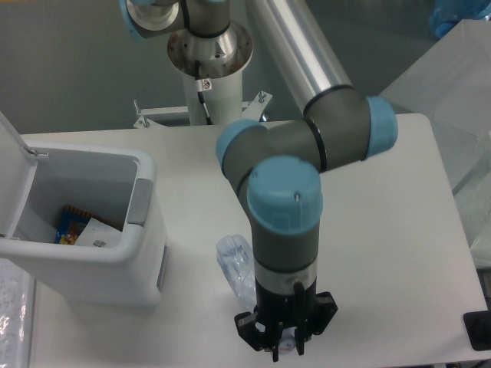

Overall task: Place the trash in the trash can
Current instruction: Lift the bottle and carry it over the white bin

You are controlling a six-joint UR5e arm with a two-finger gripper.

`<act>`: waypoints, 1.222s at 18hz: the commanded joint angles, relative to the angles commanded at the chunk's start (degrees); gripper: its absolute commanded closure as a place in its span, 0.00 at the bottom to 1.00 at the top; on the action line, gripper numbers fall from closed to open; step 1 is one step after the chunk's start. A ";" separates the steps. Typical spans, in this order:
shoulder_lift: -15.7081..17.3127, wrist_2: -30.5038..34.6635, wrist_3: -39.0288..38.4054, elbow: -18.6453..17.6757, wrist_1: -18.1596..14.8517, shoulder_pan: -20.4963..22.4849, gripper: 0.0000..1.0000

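Note:
The trash in view is a crushed clear plastic bottle [235, 268] held in my gripper above the white table, just left of my wrist and partly hidden by it. My gripper [285, 343] is near the table's front edge, at the bottle's near end. Its fingers show below the black flange, nearly closed around the bottle's end. A small pinkish spot shows at the gripper's tip. The trash can [115, 264] stands at the left with its white lid swung open. It is a white bin with a grey handle panel, holding a blue and orange packet and white paper.
The robot's base column [209, 54] stands behind the table's far edge. A translucent plastic box [460, 100] rises at the right. A black object [479, 331] sits at the front right corner. Clear bubbled plastic [11, 314] lies at the front left.

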 joint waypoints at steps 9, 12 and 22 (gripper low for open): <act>8.70 -12.74 2.82 0.00 4.57 0.35 0.88; 10.99 -16.52 2.73 0.00 5.54 0.44 0.88; 18.81 -27.33 2.12 -9.22 5.54 -1.75 0.87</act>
